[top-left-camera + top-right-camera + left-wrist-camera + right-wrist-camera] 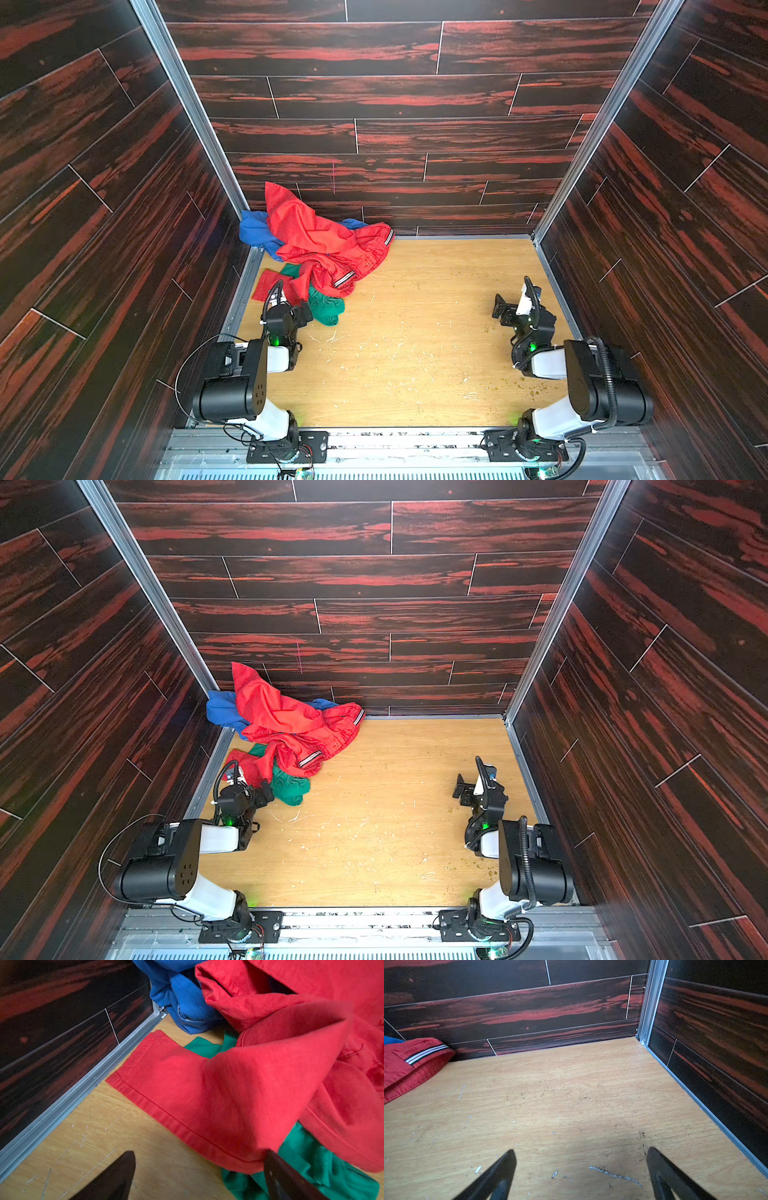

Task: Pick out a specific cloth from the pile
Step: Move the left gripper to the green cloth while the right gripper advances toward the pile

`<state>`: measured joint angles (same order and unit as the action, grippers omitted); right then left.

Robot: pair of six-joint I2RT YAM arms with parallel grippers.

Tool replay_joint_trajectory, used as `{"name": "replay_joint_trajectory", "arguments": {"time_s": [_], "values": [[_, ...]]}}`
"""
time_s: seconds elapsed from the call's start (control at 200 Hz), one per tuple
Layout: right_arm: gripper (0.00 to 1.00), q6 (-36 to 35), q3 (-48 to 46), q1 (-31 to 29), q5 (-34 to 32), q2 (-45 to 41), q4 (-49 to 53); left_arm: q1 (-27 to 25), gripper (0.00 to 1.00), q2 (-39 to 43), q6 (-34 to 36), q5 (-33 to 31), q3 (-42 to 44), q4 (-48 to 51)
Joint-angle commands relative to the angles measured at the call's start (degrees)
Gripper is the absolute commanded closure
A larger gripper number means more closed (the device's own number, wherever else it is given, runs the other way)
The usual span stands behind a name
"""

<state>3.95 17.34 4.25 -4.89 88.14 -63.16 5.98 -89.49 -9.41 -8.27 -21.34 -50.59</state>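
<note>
1. Wide apart and empty, my left claw [305, 312] hangs low over the table [415, 357], left of centre in both top views, just beside the green cloth [328, 308].
2. At the right of the frame my right claw [500, 307] is spread the same way, holding nothing and well apart from the pile [320, 257].
3. That green cloth lies at the lower edge of the pile. A bunched lobe pokes out onto bare wood, and the rest is buried under the red garment [309, 237]. A blue cloth [253, 230] sits behind, in the corner.
4. I judge it light, limp and soft. It should drape and stretch rather than lift as one piece, and the red weight on top will drag on it.
5. I would pinch a raised fold on the free lobe, clear of the red hem. In the left wrist view one finger [286, 1178] sits right at that hem, so catching both layers is the risk.
</note>
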Motion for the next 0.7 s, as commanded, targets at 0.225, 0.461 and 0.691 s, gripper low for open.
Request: {"name": "replay_joint_trajectory", "arguments": {"time_s": [0.225, 0.461, 0.691], "values": [[0.05, 6.05, 8.1, -3.56, -0.46, -25.39, 32.42, -2.55, 0.26, 24.58, -6.95, -7.6, -2.91, 29.57], [0.09, 6.78, 28.62, -16.84, 5.21, -21.19, 58.04, -5.97, 0.49, 39.04, -17.73, -5.67, -8.1, 59.05], [0.09, 11.81, 36.6, -30.79, 14.49, -12.26, 61.09, -6.68, 0.6, 21.3, -23.74, 16.25, -16.41, 66.21]]}}
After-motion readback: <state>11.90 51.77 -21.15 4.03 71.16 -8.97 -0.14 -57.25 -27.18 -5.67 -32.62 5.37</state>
